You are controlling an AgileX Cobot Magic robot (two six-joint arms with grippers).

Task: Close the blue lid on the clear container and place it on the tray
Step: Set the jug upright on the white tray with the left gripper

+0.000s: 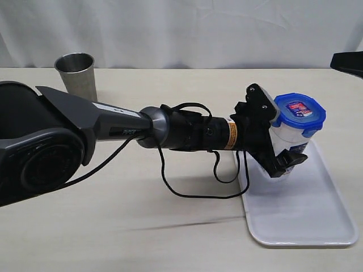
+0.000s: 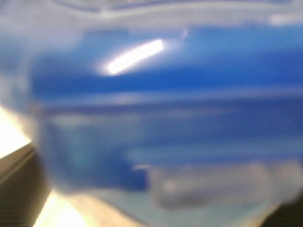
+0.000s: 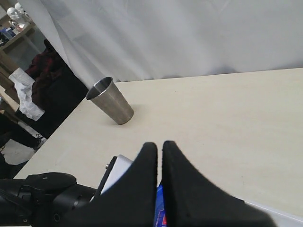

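The clear container (image 1: 290, 143) stands at the far left end of the white tray (image 1: 309, 224), with the blue lid (image 1: 299, 113) sitting on top, sticker up. My left gripper (image 1: 283, 136) reaches in from the left. Its jaws are spread wide, one finger behind the container and one in front near its base. The base is hidden by the front finger. The left wrist view is a close blur of the blue lid (image 2: 165, 94). My right gripper (image 3: 159, 146) is shut and empty, above a sliver of the blue lid (image 3: 160, 210).
A grey steel cup (image 1: 76, 73) stands at the back left of the table, also visible as the cup (image 3: 111, 100). A black cable (image 1: 198, 190) hangs in loops under the left arm (image 1: 113, 130). The right arm (image 1: 347, 61) shows at the right edge.
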